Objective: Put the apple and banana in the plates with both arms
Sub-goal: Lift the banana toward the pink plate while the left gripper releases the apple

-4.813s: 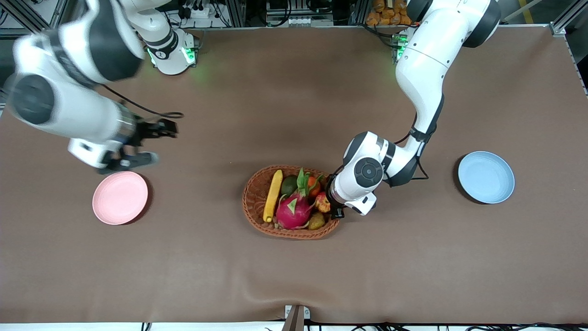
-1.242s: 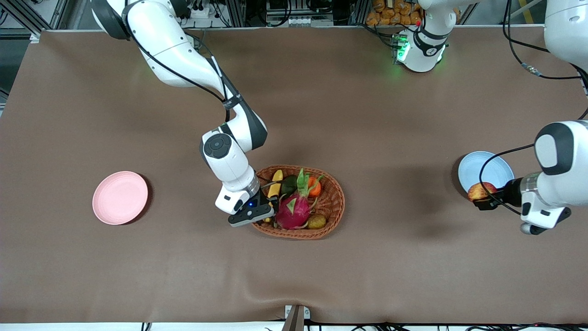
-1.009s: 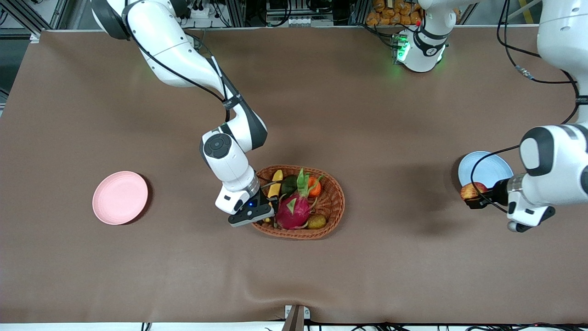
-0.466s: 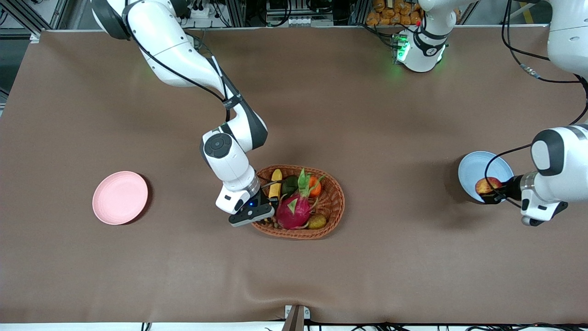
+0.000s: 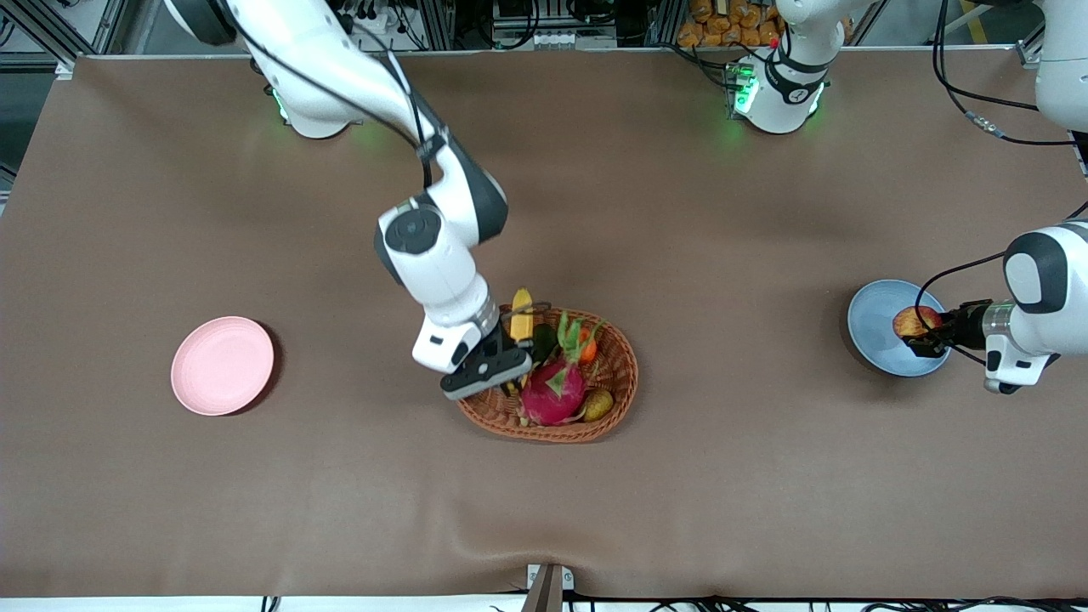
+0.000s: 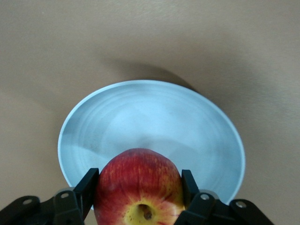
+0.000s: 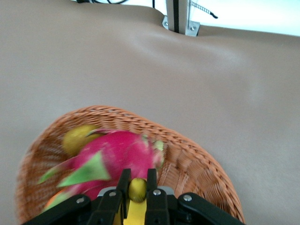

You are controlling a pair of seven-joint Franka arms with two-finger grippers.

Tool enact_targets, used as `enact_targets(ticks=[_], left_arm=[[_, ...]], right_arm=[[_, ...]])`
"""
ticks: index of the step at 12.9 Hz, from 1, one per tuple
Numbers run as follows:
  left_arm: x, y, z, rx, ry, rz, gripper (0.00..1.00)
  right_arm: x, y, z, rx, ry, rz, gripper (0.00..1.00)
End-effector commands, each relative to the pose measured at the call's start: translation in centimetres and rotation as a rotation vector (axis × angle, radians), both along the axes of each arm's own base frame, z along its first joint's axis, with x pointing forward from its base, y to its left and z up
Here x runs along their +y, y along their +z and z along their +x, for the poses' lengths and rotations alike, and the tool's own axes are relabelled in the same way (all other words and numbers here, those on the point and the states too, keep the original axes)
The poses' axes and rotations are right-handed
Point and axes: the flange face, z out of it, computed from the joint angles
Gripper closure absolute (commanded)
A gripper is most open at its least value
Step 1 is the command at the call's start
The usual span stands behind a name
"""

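My left gripper (image 5: 922, 337) is shut on the red and yellow apple (image 5: 909, 321) and holds it over the light blue plate (image 5: 875, 327). In the left wrist view the apple (image 6: 138, 185) sits between the fingers (image 6: 89, 185) above the blue plate (image 6: 154, 122). My right gripper (image 5: 508, 350) is shut on the yellow banana (image 5: 521, 313) and holds it tilted above the wicker basket (image 5: 616, 387). In the right wrist view the banana's end (image 7: 137, 190) is pinched between the fingers (image 7: 123, 185). The pale pink plate (image 5: 223, 365) lies bare toward the right arm's end of the table.
The basket also holds a magenta dragon fruit (image 5: 554, 393), an orange fruit (image 5: 585, 344), a dark green fruit (image 5: 544, 342) and a small yellow-brown fruit (image 5: 598, 405). In the right wrist view the dragon fruit (image 7: 117, 154) lies just under the banana.
My left gripper has carried the apple from the basket to over the plate. My right gripper has come down to the basket and closed on the banana; the dragon fruit has shifted a little.
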Motion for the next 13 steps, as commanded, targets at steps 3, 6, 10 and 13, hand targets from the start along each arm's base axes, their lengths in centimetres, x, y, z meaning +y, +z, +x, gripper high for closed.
enact_targets(ticks=[3,6,10,13], left_arm=[[-0.2,0.8,0.6,-0.021,-0.011,0.018,0.0],[-1.4,5.9,1.9,-0.073,-0.026,0.037,0.0],[-6.1,14.8,4.6,-0.111,-0.106,0.014,0.0],[-8.4,23.0,5.3,-0.168,-0.147,0.015,0.0]], right_arm=[[-3.0,7.8,-1.8,-0.003,0.039,-0.152,1.0],[-6.9,9.3,-1.3,0.038,0.017,-0.281,1.0],[-15.5,8.6,1.2,0.115,0.04,-0.358,1.0],[-23.3,6.8,3.2,0.161,0.086,-0.398,1.0]])
